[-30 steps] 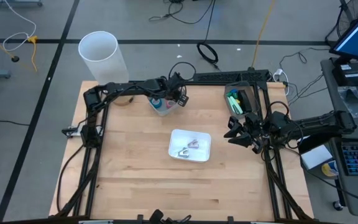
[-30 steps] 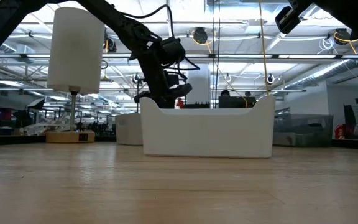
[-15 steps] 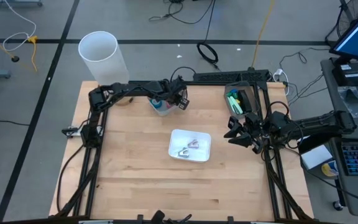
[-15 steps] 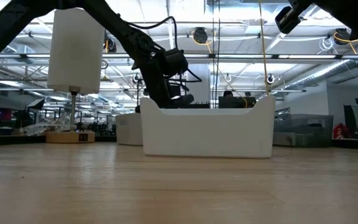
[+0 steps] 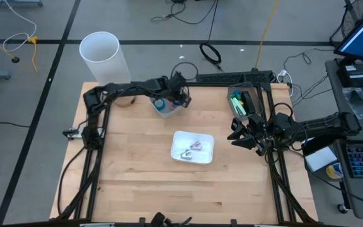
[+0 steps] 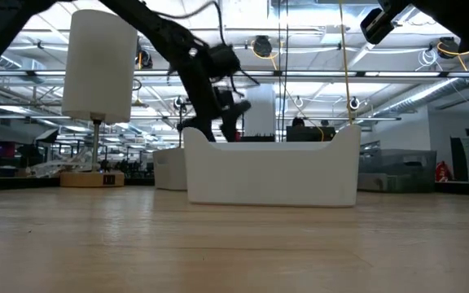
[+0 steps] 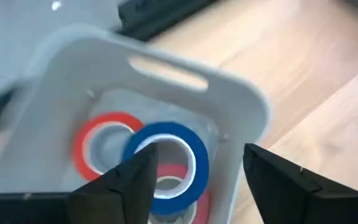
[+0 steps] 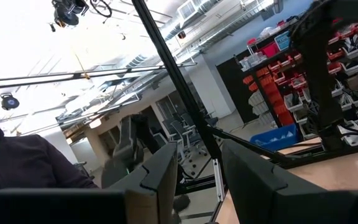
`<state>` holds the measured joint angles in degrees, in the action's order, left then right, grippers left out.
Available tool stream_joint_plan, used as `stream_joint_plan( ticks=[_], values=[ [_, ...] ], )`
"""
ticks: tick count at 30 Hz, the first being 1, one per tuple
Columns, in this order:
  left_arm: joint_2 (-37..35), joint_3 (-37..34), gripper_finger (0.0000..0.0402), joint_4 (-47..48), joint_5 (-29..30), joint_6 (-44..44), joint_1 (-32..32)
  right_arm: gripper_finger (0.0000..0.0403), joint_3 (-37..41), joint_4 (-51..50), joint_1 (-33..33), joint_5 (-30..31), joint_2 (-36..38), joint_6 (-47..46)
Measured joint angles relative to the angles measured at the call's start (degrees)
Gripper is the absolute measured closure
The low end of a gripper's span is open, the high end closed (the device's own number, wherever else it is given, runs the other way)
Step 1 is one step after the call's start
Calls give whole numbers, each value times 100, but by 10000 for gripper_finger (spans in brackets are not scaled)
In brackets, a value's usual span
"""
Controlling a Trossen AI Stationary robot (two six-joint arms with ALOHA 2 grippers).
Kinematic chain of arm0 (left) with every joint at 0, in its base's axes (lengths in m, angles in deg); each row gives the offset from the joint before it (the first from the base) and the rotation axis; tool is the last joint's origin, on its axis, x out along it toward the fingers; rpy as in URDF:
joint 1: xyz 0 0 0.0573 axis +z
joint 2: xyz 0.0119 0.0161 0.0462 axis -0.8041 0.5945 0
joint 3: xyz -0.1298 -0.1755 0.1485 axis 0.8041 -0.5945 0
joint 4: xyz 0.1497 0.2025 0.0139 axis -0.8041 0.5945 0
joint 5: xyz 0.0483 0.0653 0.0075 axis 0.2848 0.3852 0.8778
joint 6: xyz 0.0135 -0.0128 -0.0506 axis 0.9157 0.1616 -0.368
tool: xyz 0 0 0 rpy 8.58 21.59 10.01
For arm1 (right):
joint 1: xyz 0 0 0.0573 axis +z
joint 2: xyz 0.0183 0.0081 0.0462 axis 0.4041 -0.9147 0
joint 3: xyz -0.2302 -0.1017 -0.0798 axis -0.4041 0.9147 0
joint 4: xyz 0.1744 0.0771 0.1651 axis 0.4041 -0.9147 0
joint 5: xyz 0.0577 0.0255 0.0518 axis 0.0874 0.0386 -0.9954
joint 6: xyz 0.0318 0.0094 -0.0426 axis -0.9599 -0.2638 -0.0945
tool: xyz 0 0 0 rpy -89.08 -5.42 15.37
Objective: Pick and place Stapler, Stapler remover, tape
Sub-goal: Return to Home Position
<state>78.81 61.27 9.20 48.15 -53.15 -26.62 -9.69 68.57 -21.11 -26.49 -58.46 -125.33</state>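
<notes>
Left wrist view: left claw [image 7: 197, 163] open, empty over the 12 o'clock bin [image 7: 241, 106]; tape [image 7: 173, 130] looks light, stiff, so pinch its rim. Right claw [image 5: 239, 135] open, 3 o'clock.

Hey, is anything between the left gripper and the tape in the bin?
Nothing visible. The left gripper, open, hovers right above the bin, whose top is uncovered; the blue tape and red tape lie in plain sight past its fingers. The right gripper waits at the table's right edge.
</notes>
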Motion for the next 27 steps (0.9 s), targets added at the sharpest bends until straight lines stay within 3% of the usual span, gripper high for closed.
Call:
stream_joint_plan(
  ticks=[8, 14, 19, 23, 27],
  values=[
    [-1532, 4, 154, 811, -425, 92, -146, 280, 0, -7, 2, -4, -1, -281],
    [-2678, 6, 153, 1628, 104, 552, -1078, 280, -2, -486, 2, -20, -1, -674],
    [-3374, -47, 153, 1770, 163, 1030, -1963, 280, -2, -949, 2, -41, -3, -492],
    [-4060, -578, 153, 1455, 170, 1054, -2468, 280, -2, -919, -35, -472, 118, 87],
    [-5043, -1735, 153, 704, 208, 687, -2813, 280, -2, -1160, -113, -862, 417, 266]
  ],
)
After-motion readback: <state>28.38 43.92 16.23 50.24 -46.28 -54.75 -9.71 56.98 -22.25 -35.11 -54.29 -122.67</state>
